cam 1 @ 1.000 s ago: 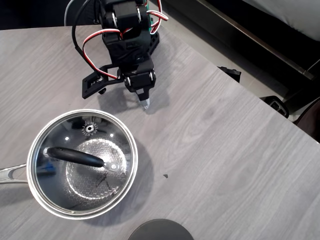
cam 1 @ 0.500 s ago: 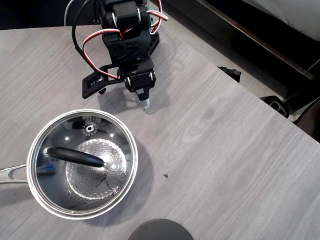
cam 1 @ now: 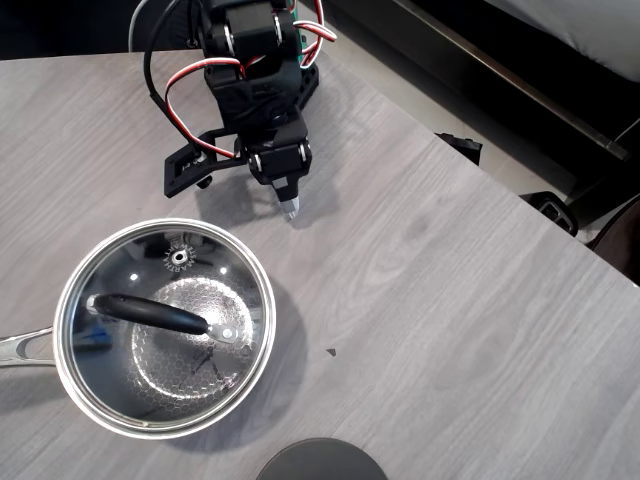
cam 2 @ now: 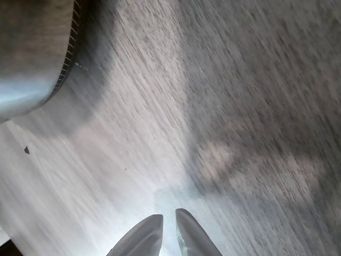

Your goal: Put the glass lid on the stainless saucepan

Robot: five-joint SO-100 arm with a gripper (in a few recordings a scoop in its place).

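1. Lid [cam 1: 165, 325] first: you can see in the overhead view that the glass lid sits flat on the saucepan [cam 1: 75, 405], its steel rim just inside the pan's rim all the way round.
2. Its black bar handle [cam 1: 150, 314] lies slantwise across the glass, and the small steam vent [cam 1: 178, 258] sits near the far edge of the lid.
3. Through the glass you can make out the dark honeycomb floor of the pan.
4. The saucepan stands at the lower left of the grey wood-grain table [cam 1: 420, 330], with its long steel handle [cam 1: 22, 346] running off the left edge of the picture.
5. In the wrist view you get the pan's shiny wall [cam 2: 34, 58] at the upper left, with its shadow on the table beside it.
6. Your gripper [cam 1: 290, 203] hangs over bare table up and to the right of the pan, apart from it and holding nothing.
7. In the wrist view the gripper [cam 2: 169, 230] has its two fingertips [cam 2: 144, 237] nearly together, a thin slit between them.
8. A dark round disc [cam 1: 321, 461] pokes in at the bottom edge of the overhead view, near the pan but not touching it.
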